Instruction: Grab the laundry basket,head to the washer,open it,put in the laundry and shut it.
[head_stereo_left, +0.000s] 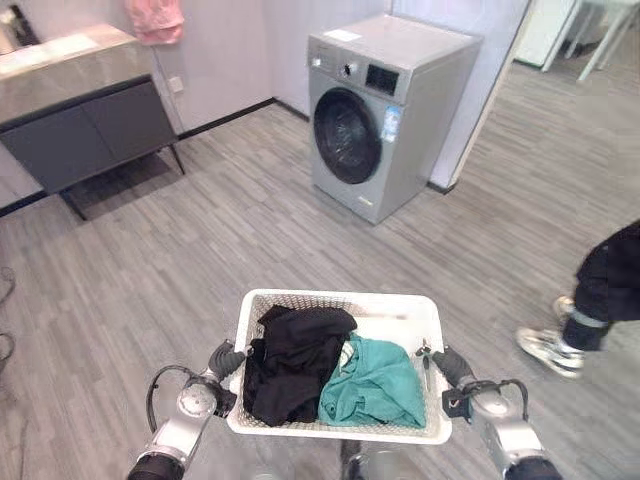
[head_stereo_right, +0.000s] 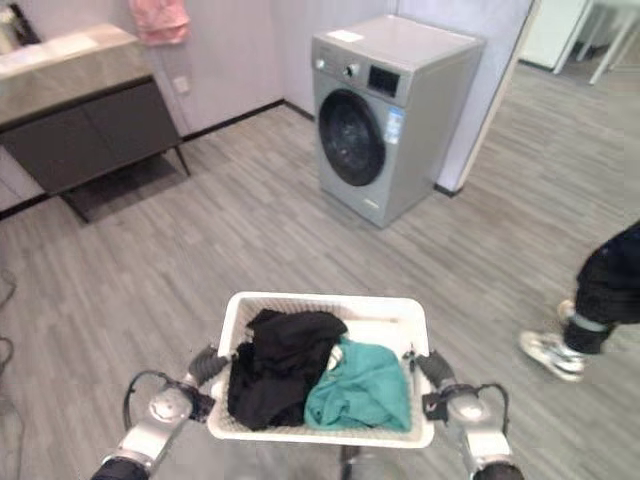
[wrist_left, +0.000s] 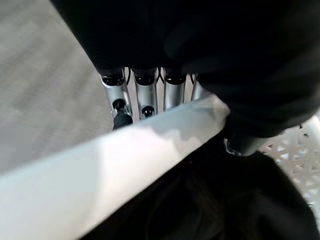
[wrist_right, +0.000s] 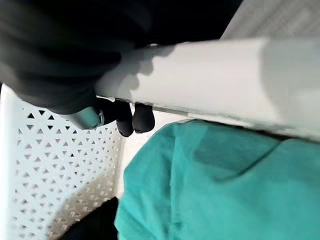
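The fingers (wrist_left: 145, 92) of the left hand (head_stereo_left: 228, 358) are curled side by side under the white rim of the laundry basket (head_stereo_left: 396, 302), with the thumb set inside against the wall, so the rim is clamped at the basket's left edge. At the opposite edge, the dark fingertips (wrist_right: 142, 117) of the right hand (head_stereo_left: 447, 366) are hooked over the rim and pressed together against the lattice wall inside, so that the rim is gripped there as well. The basket is thus held between both hands, off the floor.

Inside the basket, a black garment (head_stereo_left: 293, 360) is heaped on the left-hand side, lying inside the left rim, and a teal garment (head_stereo_left: 375, 385) is bunched just beside it on the right-hand side, the two touching.

Well beyond the basket's far rim, the washer (head_stereo_left: 385, 110) is seen standing against the wall, its round dark door closed. Further to the basket's far left, a dark cabinet (head_stereo_left: 85, 125) is set against the wall, with a pink cloth (head_stereo_left: 155, 18) hung above it. To the basket's right, a person's leg and shoe (head_stereo_left: 555, 350) are seen on the wooden floor (head_stereo_left: 220, 240).
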